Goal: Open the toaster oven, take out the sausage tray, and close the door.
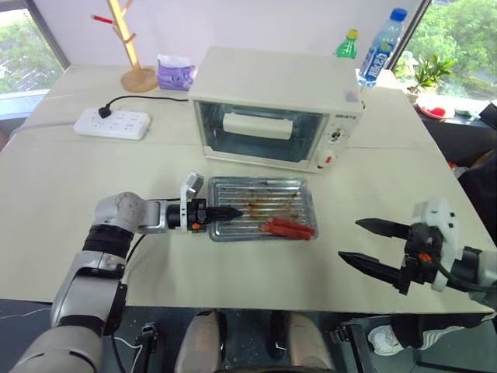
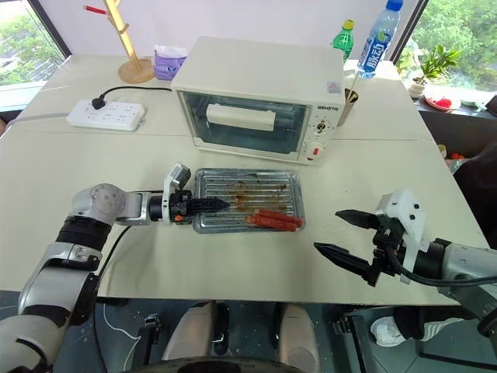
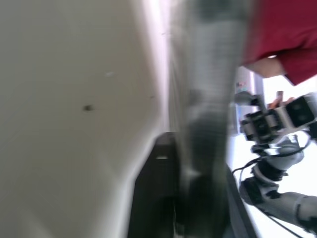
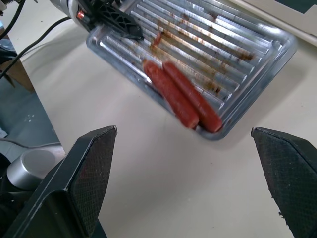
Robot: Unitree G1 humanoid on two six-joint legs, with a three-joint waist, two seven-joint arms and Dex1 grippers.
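The cream-white toaster oven (image 1: 272,78) stands at the back of the table. Its glass door (image 1: 257,125) with the white bar handle is shut. In front of it, flat on the table, lies the ribbed silver sausage tray (image 1: 264,190), with two red sausages (image 1: 289,228) along its near edge. My left gripper (image 1: 225,210) points sideways over the tray's left rim; the rim sits right at it in the left wrist view. My right gripper (image 1: 349,239) hangs open and empty near the table's front right, apart from the tray (image 4: 237,44).
A white power strip (image 1: 112,123) with a black cord lies back left, beside a wooden stand (image 1: 132,54) and a purple pack (image 1: 175,71). Two bottles (image 1: 382,47) stand behind the oven. A person's red sleeve (image 3: 287,39) shows beyond the table.
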